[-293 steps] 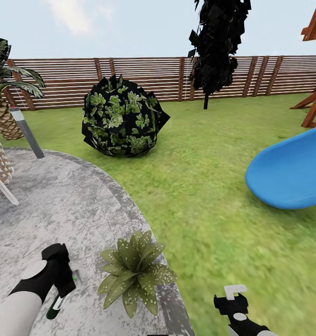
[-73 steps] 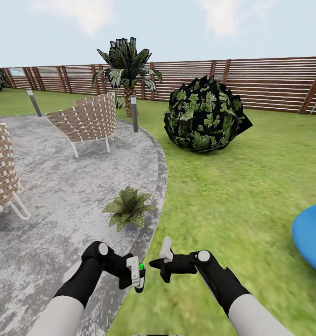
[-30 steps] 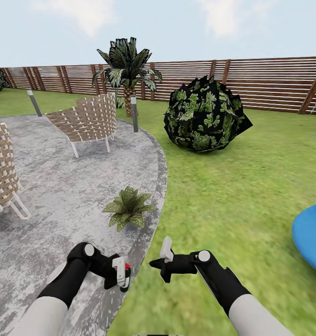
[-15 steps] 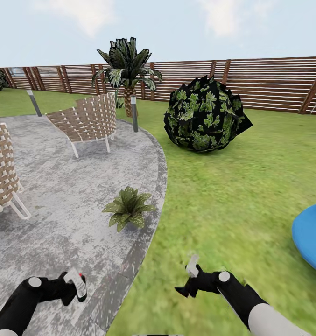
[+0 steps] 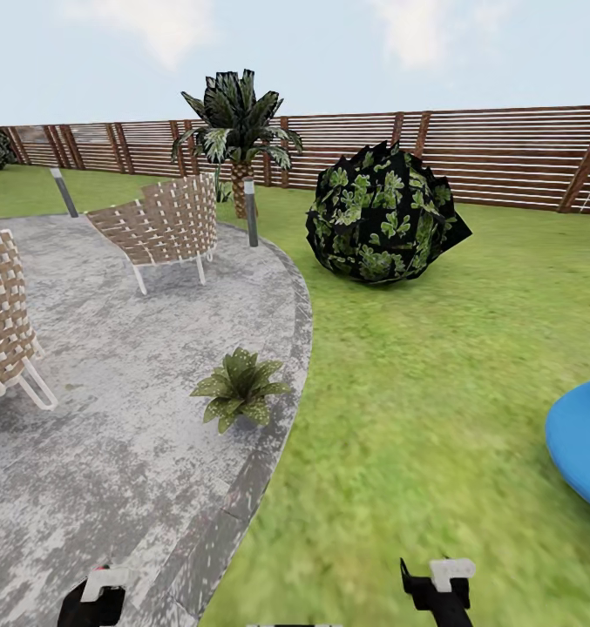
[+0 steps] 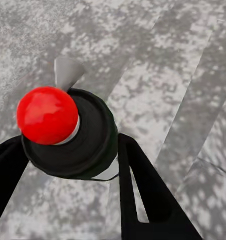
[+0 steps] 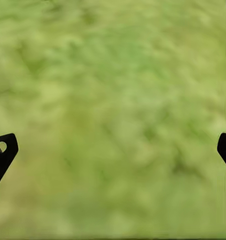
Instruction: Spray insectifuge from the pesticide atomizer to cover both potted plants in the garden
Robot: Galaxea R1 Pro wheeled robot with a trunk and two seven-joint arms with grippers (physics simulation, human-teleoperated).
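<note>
One potted plant (image 5: 238,387), a low rosette of speckled green leaves, sits on the grey patio (image 5: 111,392) near its curved edge. My left gripper (image 5: 98,594) is low at the frame's bottom edge over the paving, well short of the plant. In the left wrist view it (image 6: 72,175) is shut on the pesticide atomizer (image 6: 90,147), seen end-on as a dark round body with a red ball and a grey nozzle. My right gripper (image 5: 440,585) hangs over the lawn; the right wrist view shows its fingertips (image 7: 2,150) far apart, open, with only grass between.
Two wicker chairs (image 5: 164,226) (image 5: 3,322) stand on the patio's far and left parts. A big dark bush (image 5: 382,213), a palm (image 5: 238,131) and a slatted fence (image 5: 504,152) lie beyond. A blue slide (image 5: 582,440) is at the right on the lawn.
Both arms have dropped and pulled back toward the bottom of the head view. The left gripper kept the atomizer, whose ball went from green to red. The camera turned left since the oldest frame.
</note>
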